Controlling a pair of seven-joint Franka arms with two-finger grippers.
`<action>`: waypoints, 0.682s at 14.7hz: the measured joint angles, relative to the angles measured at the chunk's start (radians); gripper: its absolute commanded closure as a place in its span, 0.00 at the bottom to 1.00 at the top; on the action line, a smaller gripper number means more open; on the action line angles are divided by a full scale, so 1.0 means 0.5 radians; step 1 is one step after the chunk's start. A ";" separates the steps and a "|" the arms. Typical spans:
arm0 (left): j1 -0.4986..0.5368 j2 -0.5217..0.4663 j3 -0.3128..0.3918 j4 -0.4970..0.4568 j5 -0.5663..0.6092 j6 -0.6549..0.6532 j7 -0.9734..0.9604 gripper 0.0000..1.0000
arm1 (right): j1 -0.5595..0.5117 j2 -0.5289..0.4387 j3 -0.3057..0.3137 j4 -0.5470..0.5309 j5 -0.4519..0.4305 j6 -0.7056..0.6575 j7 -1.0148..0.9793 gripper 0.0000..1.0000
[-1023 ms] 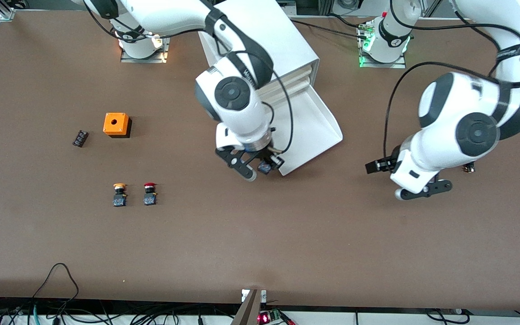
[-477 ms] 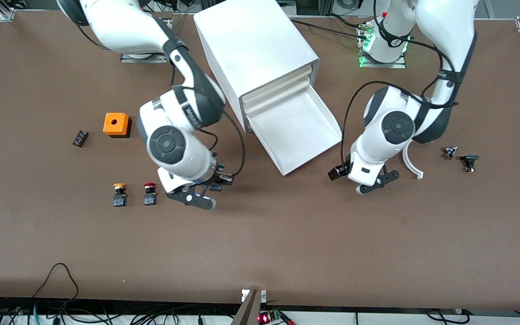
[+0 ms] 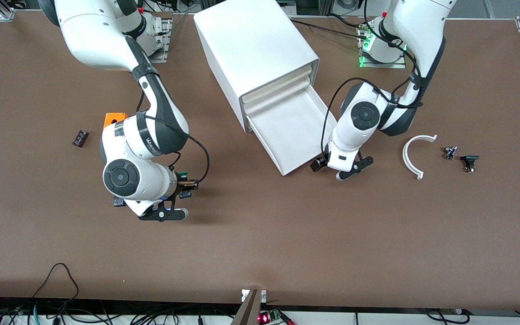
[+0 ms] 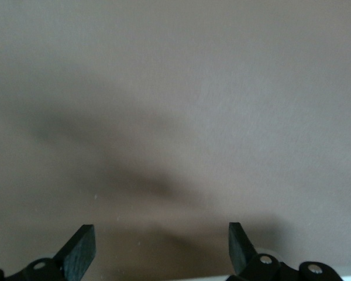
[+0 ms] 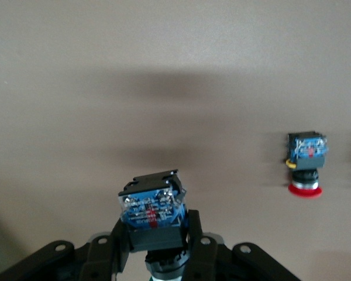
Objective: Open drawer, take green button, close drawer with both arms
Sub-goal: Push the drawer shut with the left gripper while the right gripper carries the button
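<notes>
The left wrist view showed only the plain matte brown tabletop (image 4: 181, 88) crossed by a soft dark shadow, with the left arm's black two-finger gripper (image 4: 161, 249) at six o'clock, its two black fingertips (image 4: 82, 249) standing wide apart with nothing between them.

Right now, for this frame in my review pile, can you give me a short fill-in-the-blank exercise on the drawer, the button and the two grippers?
1. The right gripper is shut on the ____-capped button.
2. The bottom drawer of the cabinet stands ____.
3. The left gripper, beside the drawer's front, has its fingers ____.
4. The right wrist view also shows a ____-capped button lying on the table.

Missing words: green; open; open; red
</notes>
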 measured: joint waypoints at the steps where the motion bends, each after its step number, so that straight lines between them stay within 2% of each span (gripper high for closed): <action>1: -0.025 0.001 -0.001 -0.012 0.000 0.000 -0.016 0.00 | -0.014 0.002 -0.001 -0.050 0.000 0.052 -0.063 1.00; 6: -0.150 0.000 -0.019 -0.071 0.004 0.000 -0.051 0.00 | -0.040 -0.001 -0.024 -0.307 0.000 0.322 -0.221 1.00; 10: -0.178 0.000 -0.162 -0.132 0.004 -0.003 -0.075 0.00 | -0.042 -0.048 -0.038 -0.574 0.000 0.587 -0.265 1.00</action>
